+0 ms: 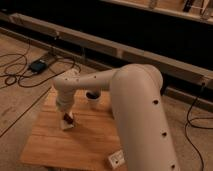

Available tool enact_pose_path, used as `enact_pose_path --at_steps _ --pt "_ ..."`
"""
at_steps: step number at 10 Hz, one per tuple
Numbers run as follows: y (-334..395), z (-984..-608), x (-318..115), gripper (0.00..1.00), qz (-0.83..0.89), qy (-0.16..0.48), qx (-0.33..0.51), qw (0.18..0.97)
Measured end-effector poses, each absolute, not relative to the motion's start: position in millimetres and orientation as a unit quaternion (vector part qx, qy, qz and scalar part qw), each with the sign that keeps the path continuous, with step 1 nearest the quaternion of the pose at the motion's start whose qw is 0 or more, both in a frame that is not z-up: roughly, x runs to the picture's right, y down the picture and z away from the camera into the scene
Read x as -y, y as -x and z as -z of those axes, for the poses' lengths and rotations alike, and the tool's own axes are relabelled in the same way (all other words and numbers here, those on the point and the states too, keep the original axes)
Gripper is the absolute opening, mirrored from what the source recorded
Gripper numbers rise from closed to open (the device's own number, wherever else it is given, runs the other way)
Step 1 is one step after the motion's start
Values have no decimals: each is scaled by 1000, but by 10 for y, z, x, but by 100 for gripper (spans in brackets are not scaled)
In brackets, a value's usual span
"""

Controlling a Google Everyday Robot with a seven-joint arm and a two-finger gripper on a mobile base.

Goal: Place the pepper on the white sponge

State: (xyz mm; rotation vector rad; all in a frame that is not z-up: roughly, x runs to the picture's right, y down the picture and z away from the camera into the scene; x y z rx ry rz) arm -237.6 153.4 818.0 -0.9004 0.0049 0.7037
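A small round white cup-like vessel with a dark opening (93, 98) stands at the far side of the pale slatted wooden table (95, 136), partly hidden behind the robot's thick cream-coloured arm (136, 102). What it holds cannot be made out; the inside reads only as dark.

The arm reaches in from the lower right and bends down at the wrist over the left part of the table. The gripper (67, 115) points straight down there. Whether it is released or clamped cannot be told from this view. Directly at its tip sits the small, elongated dark red-brown pepper (68, 119), on the top face of the small off-white rectangular sponge (66, 126). The pepper touches the sponge, but it is not clear whether the gripper is holding it.

The sponge lies near the table's left edge, with a strip of bare wood between them. To its right and toward the near edge the boards are open. A white power strip with sockets (116, 158) lies at the near edge, just beside the arm. Off the table's left side, black cables (20, 76) loop across the floor to a small dark box (38, 65) near the long pale rail (125, 50) along the back.
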Motion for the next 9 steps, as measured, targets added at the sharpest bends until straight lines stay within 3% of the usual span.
enact_pose_path --at_steps 6,9 --pt "2408 -8279 -1608 75 -315 455 9 833" --pt "2416 -8286 -1617 80 -309 465 9 830"
